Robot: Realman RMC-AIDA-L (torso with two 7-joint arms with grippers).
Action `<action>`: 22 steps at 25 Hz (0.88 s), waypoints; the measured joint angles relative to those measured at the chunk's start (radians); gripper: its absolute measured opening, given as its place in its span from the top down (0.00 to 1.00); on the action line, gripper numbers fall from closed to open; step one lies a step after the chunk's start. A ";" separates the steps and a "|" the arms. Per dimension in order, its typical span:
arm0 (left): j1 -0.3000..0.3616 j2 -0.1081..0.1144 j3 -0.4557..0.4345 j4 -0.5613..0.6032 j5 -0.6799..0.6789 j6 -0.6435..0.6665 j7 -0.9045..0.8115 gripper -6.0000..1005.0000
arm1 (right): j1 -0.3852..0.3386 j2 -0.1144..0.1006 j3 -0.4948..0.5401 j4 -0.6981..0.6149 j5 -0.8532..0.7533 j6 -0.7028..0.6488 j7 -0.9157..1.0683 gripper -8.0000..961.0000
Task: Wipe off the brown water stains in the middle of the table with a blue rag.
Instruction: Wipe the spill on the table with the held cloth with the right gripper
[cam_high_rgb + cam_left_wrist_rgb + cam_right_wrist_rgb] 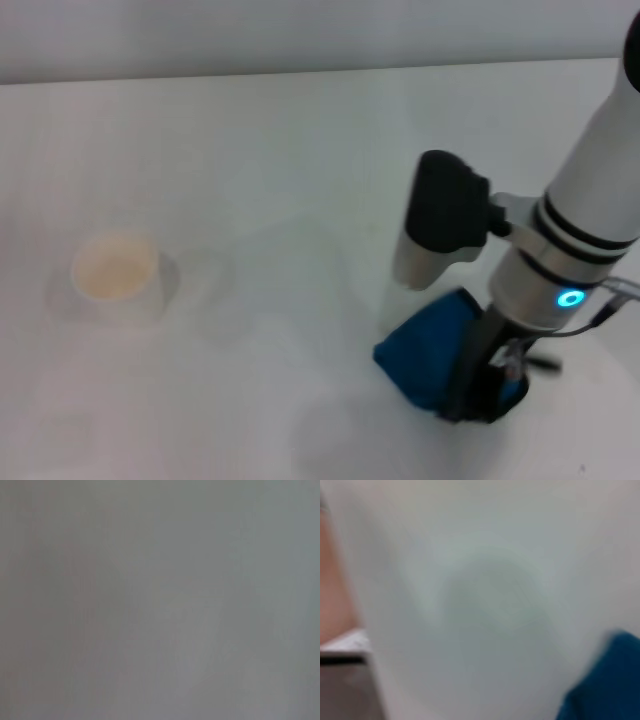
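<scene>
The blue rag [430, 345] lies bunched on the white table [300, 150] at the near right. My right gripper [478, 398] comes down from the right and is shut on the rag, pressing it to the tabletop. A corner of the rag also shows in the right wrist view [605, 680]. I see no clear tan blotch of brown water stains. Only a faint smear [225, 300] shows between the cup and the rag, and a faint round mark [490, 600] shows on the table in the right wrist view. My left gripper is out of view; its wrist view shows only plain grey.
A white cup [116, 275] with a tan inside stands on the left of the table. The table's far edge [300, 72] runs across the top of the head view.
</scene>
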 joint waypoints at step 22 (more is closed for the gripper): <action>0.017 -0.007 0.002 -0.008 0.004 -0.016 -0.003 0.16 | 0.293 0.000 -0.108 0.355 0.245 -0.544 -0.026 0.91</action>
